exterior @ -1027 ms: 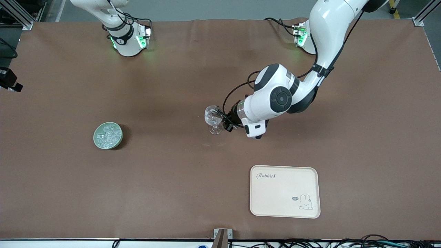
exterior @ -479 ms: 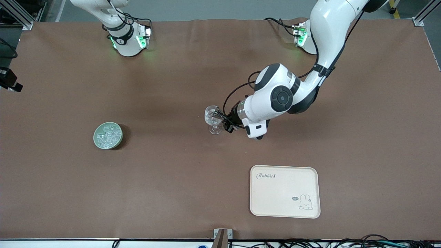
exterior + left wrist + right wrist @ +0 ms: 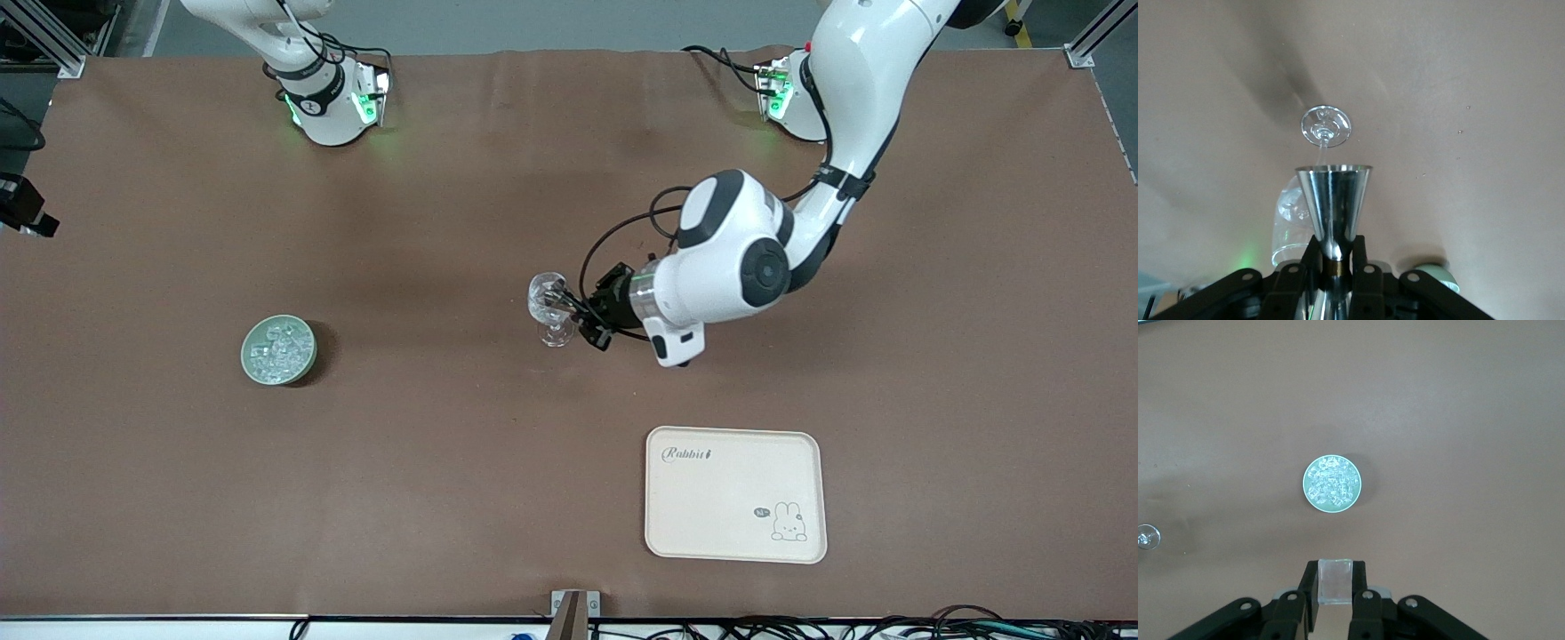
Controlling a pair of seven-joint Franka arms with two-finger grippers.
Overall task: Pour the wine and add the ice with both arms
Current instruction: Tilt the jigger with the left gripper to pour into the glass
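Reaching in from its base at the left arm's end of the table, elbow bent low, wrist turned sideways: left gripper point(image 3: 580, 316) hanging over the stemmed glass point(image 3: 548, 310) near table centre. Fingers point(image 3: 1359, 261) clamping the waist of a silver hourglass measure point(image 3: 1333, 202), tipped so its mouth is facing the glass; no liquid showing.

Waiting high up, out of the front view apart from base, lower links and the black fingers at its left edge: right gripper point(image 3: 1335, 600), looking straight down on the pale green dish point(image 3: 1355, 495). Fingers point(image 3: 1360, 590) pinching one clear ice cube point(image 3: 1335, 581). Rest of the ice heap point(image 3: 277, 348) lying in the dish point(image 3: 251, 367), toward the right arm's end, well apart from the glass.

Leaving plenty of bare brown table between dish and glass; cream rabbit tray point(image 3: 734, 494) sitting nearer the front camera, toward the left arm's end, apart from both, close to the table edge w/ cables running below.

Vs. 0.5 s ago: left arm's elbow and forearm swinging farther toward its own end of the table, wrist rotating; measure staying at the glass. Glass, dish, tray unmoved.
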